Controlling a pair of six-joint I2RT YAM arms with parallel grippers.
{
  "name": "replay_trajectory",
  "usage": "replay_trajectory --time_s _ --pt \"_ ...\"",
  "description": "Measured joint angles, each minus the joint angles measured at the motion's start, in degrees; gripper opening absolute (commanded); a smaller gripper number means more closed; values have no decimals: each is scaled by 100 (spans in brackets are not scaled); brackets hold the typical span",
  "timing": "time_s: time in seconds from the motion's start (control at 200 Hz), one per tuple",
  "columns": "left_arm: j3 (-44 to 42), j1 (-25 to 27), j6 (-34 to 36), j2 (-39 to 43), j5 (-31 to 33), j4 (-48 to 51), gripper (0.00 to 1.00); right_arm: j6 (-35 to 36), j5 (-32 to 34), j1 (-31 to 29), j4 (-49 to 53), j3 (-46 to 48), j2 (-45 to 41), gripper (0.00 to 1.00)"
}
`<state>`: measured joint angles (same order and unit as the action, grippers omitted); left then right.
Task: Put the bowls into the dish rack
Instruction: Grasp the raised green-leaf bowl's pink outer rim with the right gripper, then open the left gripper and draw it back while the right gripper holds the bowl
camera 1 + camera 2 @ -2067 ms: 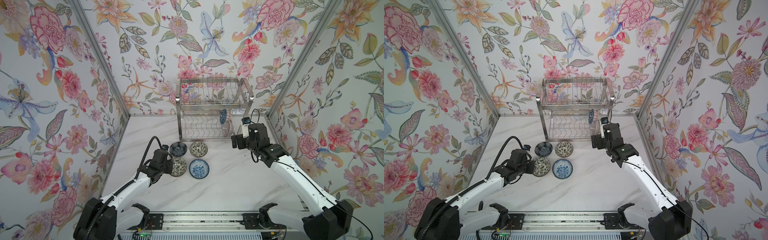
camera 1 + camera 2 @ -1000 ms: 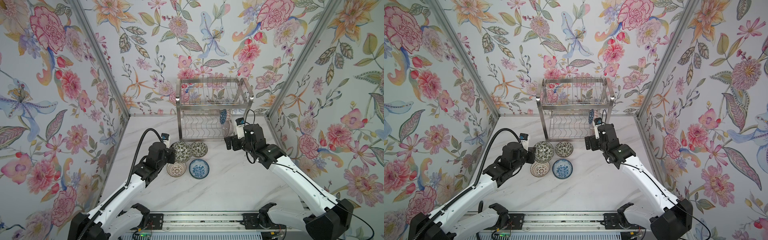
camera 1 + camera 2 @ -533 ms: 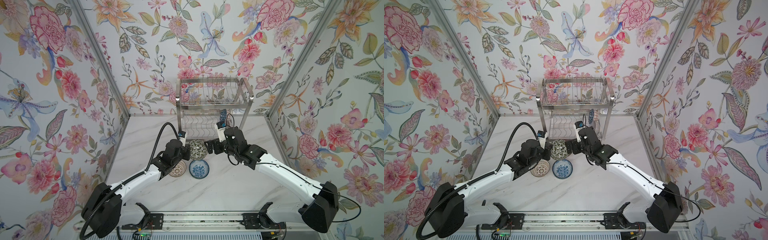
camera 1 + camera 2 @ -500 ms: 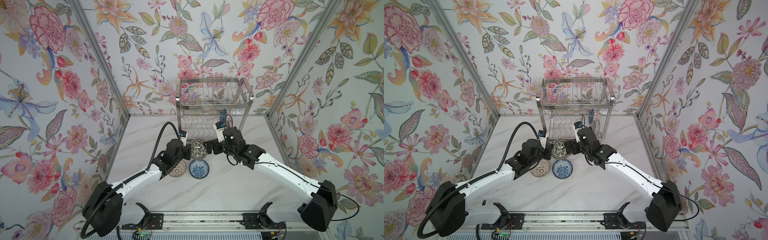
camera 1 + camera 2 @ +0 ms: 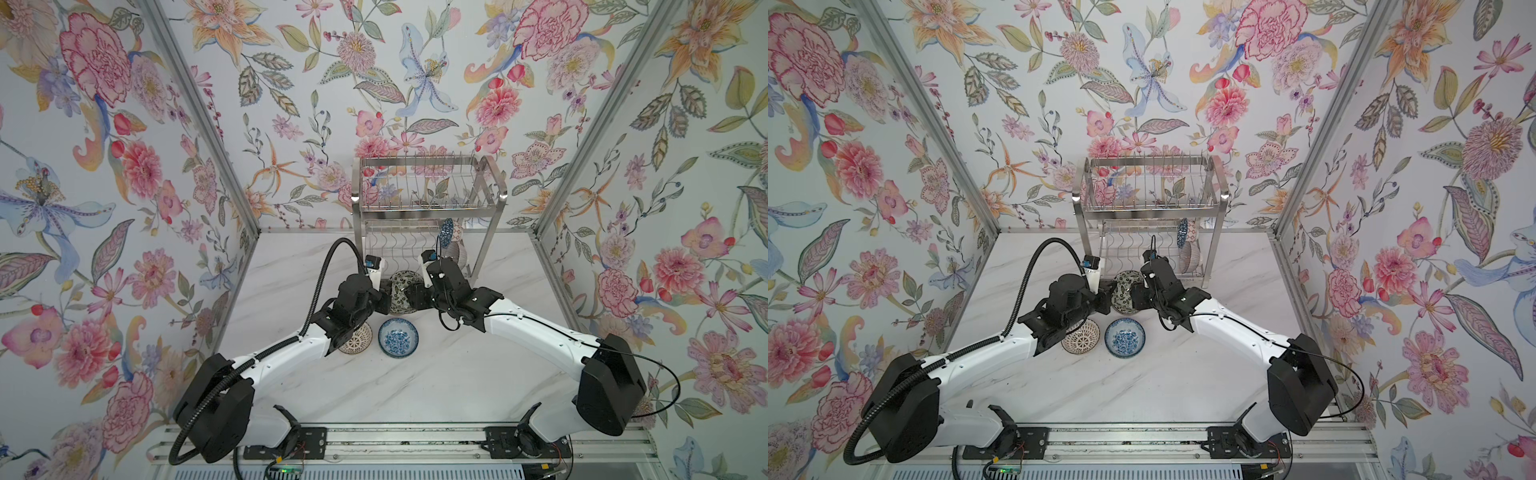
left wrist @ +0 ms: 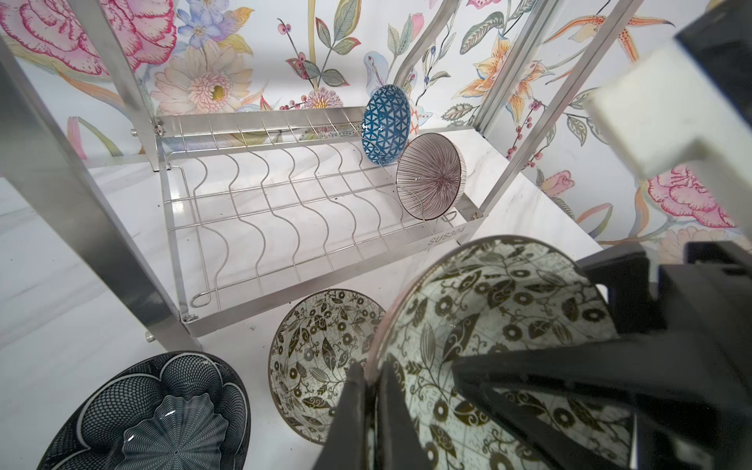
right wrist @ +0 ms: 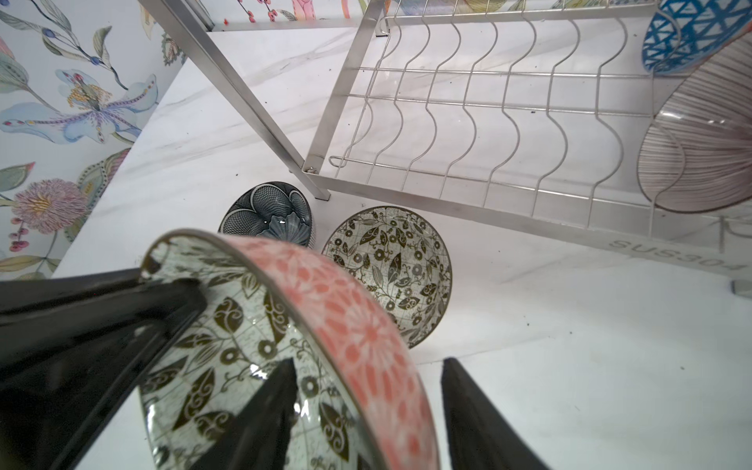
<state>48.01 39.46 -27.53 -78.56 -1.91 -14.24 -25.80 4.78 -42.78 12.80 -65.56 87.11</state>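
We see the left gripper (image 6: 368, 378) clenched on the rim of a leaf-patterned bowl (image 6: 508, 325) with a pink outside, held on edge above the table (image 5: 415, 386) just in front of the dish rack (image 5: 432, 206). The right gripper (image 7: 366, 366) straddles that bowl's opposite rim, one finger inside and the other outside with a gap to the pink wall, so its jaws are not yet closed on it. In the rack's lower tier, at its right end, a blue-triangle bowl (image 6: 384, 122) and a striped bowl (image 6: 431, 175) stand on edge, the striped one nearer the rack's front. Close before the rack lie a second leaf bowl (image 6: 321, 362) and a dark netted bowl (image 6: 162, 411); farther out sit a blue floral bowl (image 5: 397, 337) and a cream lattice bowl (image 5: 357, 338)
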Motion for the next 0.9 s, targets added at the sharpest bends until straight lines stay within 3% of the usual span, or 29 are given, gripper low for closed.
replay_trajectory --time_s 0.19,0.52,0.58,0.626,0.766,0.901 --pt "2 -15 7 -24 -4 26 0 -63 146 98 -37 -22 33 0" --pt "13 -7 136 -31 61 50 0 22 168 103 22 -33 33 0" --pt "15 -7 153 -31 59 48 26 55 168 114 22 -33 22 0" --pt "35 -4 153 -31 42 48 52 92 162 120 20 -22 9 0" --pt "302 15 212 -11 48 221 98 238 162 162 48 57 -57 0" --pt "656 15 494 155 140 933 99 487 227 313 105 66 -131 0"
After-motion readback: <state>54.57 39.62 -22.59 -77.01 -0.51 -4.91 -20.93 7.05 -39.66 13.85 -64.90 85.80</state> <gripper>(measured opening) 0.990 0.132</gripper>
